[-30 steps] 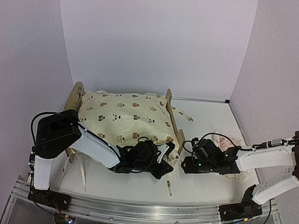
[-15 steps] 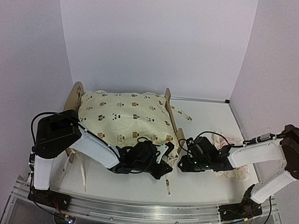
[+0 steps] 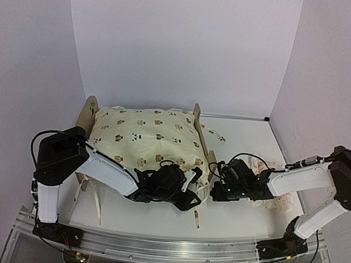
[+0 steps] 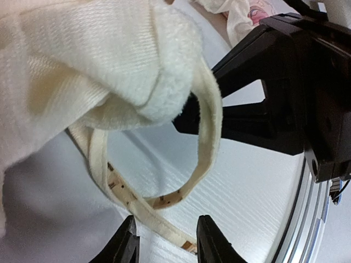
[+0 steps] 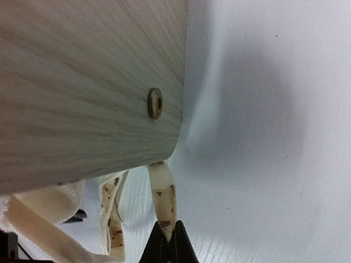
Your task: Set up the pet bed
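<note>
We see one bed at the back left of the table, and it holds one cushion that fills the frame from headboard to footboard; one pillow lies outside the bed, on the table to the right, partly under the right arm; both arms reach in low to the near corner of the footboard, their tips close together; the right gripper is pressed together, pinching one tie that hangs just below the footboard's corner, near a single screw; a second strip hangs beside that tie; the left gripper has its fingers spread, with a loop of cushion ribbon lying across the gap and nothing clamped; the black body of the right gripper crowds in just beyond that loop; from above we count two more loose ribbons trailing on the table at the headboard end, and another beyond the footboard.
</note>
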